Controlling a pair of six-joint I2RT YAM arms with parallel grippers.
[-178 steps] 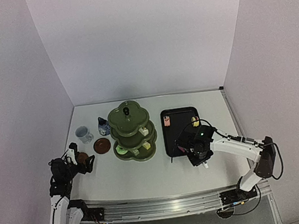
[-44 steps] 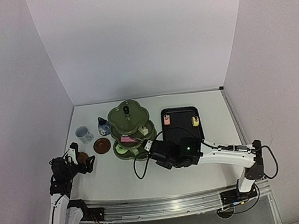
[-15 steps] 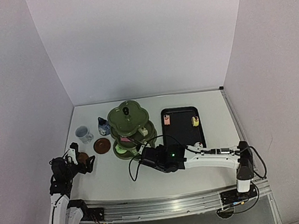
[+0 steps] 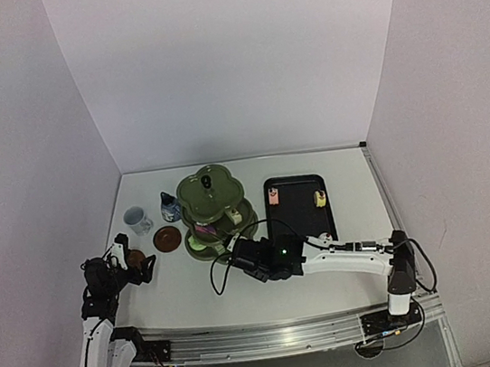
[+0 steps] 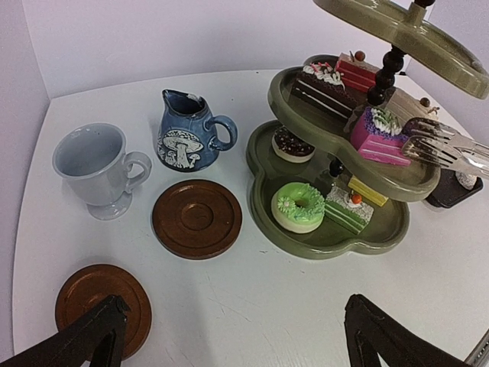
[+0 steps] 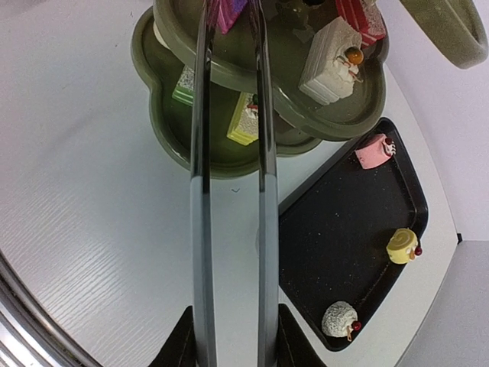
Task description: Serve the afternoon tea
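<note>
Taking 12 o'clock as the far wall, we see the right gripper (image 4: 244, 257) at the 6 o'clock side of the dark green stand (image 4: 224, 195). It is clamped on the metal tongs (image 6: 200, 153), whose tips sit on either side of a pink cake (image 5: 377, 143) on the middle tier. The left gripper (image 5: 229, 344) hovers with its fingers spread wide and empty, by the near coaster (image 5: 102, 297). From that coaster, the second coaster (image 5: 196, 218) lies at 2 o'clock and the white mug (image 5: 93, 167) at 12, with the blue pot (image 5: 183, 136) at the mug's 3. The black tray (image 6: 359, 222), at 3 o'clock of the stand, holds three small cakes (image 6: 403, 245).
</note>
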